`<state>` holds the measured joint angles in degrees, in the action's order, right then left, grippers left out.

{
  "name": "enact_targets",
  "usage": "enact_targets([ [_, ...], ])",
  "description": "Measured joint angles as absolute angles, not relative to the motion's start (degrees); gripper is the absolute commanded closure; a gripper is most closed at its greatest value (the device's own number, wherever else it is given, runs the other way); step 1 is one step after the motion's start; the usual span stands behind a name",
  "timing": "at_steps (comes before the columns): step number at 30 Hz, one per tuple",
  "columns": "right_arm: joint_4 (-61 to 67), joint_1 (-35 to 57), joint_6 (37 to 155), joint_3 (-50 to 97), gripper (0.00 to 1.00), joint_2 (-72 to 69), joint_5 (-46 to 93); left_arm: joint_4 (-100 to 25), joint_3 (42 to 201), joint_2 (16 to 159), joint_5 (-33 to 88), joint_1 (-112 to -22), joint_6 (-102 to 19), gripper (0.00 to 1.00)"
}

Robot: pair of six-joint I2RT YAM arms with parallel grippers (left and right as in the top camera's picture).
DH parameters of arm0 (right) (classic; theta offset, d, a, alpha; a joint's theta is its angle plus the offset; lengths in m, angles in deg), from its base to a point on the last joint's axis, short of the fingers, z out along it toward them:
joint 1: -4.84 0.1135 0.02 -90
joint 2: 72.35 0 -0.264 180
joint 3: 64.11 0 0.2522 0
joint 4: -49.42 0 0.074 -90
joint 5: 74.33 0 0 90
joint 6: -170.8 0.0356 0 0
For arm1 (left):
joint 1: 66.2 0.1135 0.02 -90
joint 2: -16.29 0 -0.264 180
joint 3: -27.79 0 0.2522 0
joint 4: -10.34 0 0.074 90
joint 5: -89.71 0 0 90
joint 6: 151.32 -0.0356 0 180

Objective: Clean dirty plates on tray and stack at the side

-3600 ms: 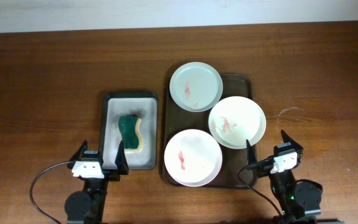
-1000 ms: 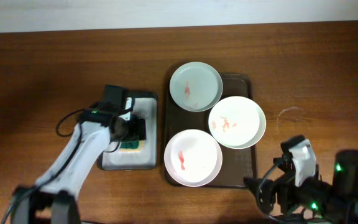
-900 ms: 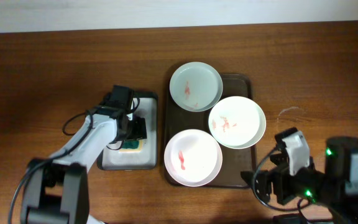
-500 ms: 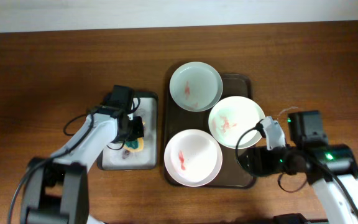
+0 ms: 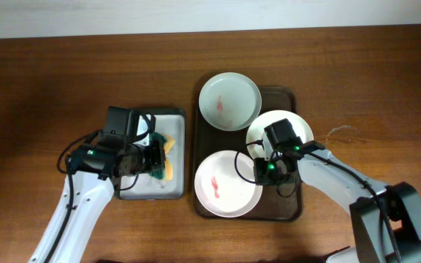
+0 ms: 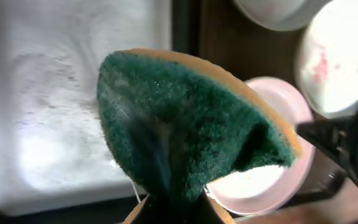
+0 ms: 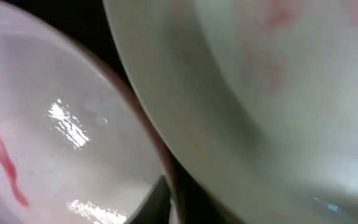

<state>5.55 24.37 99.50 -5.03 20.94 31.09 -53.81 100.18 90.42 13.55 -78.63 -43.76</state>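
Barely begun: all three plates (image 5: 229, 101) sat red-smeared on the tray (image 5: 285, 208), none stacked aside on the surface. Left tool (image 5: 154, 156) was clamped on the sponge (image 6: 191, 130) above the small grey tray (image 5: 134, 191). Right tool (image 5: 267, 172) hung low over two plates' rims; I couldn't tell how far open it was.

Three red-smeared plates (image 5: 229, 101) out there, one dark brown tray (image 5: 287, 98), one small grey-white tray (image 5: 141, 191), one green-and-yellow sponge (image 6: 185, 124), two robot arms (image 5: 79, 212)

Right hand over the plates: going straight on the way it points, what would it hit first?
Probably the rim of the front plate, beside the right-hand plate. The right hand is so close that depth is unclear.
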Motion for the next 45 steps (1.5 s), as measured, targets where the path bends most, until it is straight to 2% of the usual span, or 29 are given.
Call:
enact_targets([
  [3, 5.9, 24.4, 103.0, -5.0, 0.96, 20.9, 31.0, -53.6, 100.2, 90.4, 16.2, -80.1, -43.7, 1.0],
  [8, 6.1, 24.4, 106.8, -4.9, 0.96, 20.9, 30.2, -47.0, 100.2, 93.1, 17.1, -89.7, -39.1, 1.0],
  [14, 6.0, 24.5, 107.8, -4.8, 0.96, 20.9, 29.9, -36.9, 100.0, 110.4, 17.4, -97.6, -28.2, 1.0],
  [16, 6.0, 24.5, 107.8, -4.8, 0.96, 20.9, 29.8, -29.8, 99.9, 116.0, 19.5, -99.7, -25.0, 1.0],
  [22, 5.7, 24.3, 108.1, -4.7, 0.96, 20.8, 28.6, -18.6, 100.4, 125.1, 25.3, -105.0, -18.1, 1.0],
  [28, 5.6, 24.3, 108.6, -4.7, 0.96, 20.7, 28.7, -28.1, 103.7, 125.9, 22.4, -104.8, -17.1, 1.0],
  [33, 5.9, 24.9, 108.6, -4.7, 0.96, 20.8, 29.0, -37.4, 104.9, 124.8, 18.4, -100.5, -18.4, 1.0],
  [37, 5.9, 24.9, 108.6, -4.7, 0.96, 20.8, 29.0, -46.3, 108.2, 124.9, 8.2, -99.9, -19.6, 1.0],
  [42, 5.9, 25.0, 108.8, -4.7, 0.96, 20.8, 28.8, -44.2, 108.0, 124.9, 8.2, -99.8, -20.5, 1.0],
  [45, 5.6, 24.6, 109.1, -4.5, 0.96, 20.8, 28.3, -34.7, 106.9, 125.5, 15.9, -99.5, -20.6, 1.0],
])
